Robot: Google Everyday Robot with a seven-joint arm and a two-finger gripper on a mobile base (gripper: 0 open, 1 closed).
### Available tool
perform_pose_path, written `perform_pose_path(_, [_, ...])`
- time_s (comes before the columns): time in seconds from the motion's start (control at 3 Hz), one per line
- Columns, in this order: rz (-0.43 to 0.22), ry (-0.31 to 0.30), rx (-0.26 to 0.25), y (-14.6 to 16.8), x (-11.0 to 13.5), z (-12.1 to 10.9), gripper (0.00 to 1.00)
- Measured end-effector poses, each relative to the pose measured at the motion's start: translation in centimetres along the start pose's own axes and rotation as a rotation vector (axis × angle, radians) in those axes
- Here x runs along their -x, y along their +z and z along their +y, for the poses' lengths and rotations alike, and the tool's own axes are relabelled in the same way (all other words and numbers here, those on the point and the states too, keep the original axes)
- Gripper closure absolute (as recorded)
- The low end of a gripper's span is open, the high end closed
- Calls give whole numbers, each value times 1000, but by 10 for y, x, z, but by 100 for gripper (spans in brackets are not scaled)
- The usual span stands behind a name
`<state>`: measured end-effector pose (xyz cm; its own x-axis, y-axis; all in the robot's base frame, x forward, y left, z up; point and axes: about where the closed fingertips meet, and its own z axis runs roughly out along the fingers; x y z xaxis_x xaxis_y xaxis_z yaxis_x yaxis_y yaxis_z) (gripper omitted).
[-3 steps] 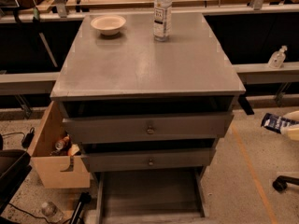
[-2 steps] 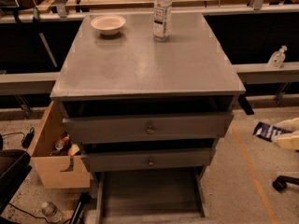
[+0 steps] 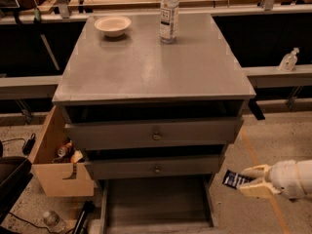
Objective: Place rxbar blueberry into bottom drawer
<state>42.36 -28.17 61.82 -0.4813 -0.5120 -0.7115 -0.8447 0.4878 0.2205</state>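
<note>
My gripper (image 3: 249, 179) comes in from the lower right, low beside the grey cabinet. Its pale fingers (image 3: 255, 171) are shut on the rxbar blueberry (image 3: 235, 179), a small dark navy bar with pale lettering that sticks out to the left. The bar hangs just right of the cabinet's front corner. The bottom drawer (image 3: 156, 201) is pulled out below the two upper drawers, a wide shallow grey tray with a bare floor. The bar is to the right of the drawer's right side and a little above it.
On the cabinet top (image 3: 151, 62) stand a pale bowl (image 3: 112, 25) at the back left and a clear bottle (image 3: 168, 14) at the back. A tan cardboard box (image 3: 56, 160) with small items sits on the floor to the left. A small bottle (image 3: 288, 60) stands on a ledge at right.
My gripper with the bar has moved left and down, from the far right edge toward the cabinet's lower right corner. The drawers, bowl and bottle have not moved.
</note>
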Motion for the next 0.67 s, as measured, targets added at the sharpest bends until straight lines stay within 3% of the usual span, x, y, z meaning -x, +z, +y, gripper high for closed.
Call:
perform_pose_path(0.33, [40,-57,31,59,-37,9,100])
perform_pose_path(0.67, [73,-89,8,98,-65,13,100])
